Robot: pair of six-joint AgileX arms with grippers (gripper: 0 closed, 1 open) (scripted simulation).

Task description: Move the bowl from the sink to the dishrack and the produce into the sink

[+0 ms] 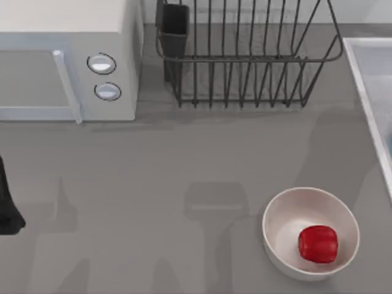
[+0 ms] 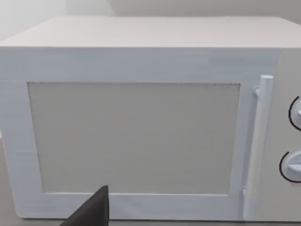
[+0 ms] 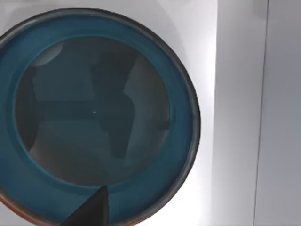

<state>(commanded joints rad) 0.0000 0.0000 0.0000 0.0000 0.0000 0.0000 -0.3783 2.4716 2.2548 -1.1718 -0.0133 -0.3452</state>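
Teal-blue bowl (image 3: 94, 117) sat upright and empty on the white sink (image 3: 235, 117) floor, directly beneath the right pincer. Dark wire dishrack (image 1: 245, 61) stood empty, well apart from it. Glossy red produce (image 1: 318, 244) lay inside a white bowl (image 1: 282, 214).

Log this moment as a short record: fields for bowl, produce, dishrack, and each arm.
bowl: teal bowl lying in the sink, seen from above by the right wrist camera
produce: red pepper inside the white bowl on the table
dishrack: dishrack empty, beside the microwave
left arm: at the table's left edge, facing the microwave
right arm: above the sink
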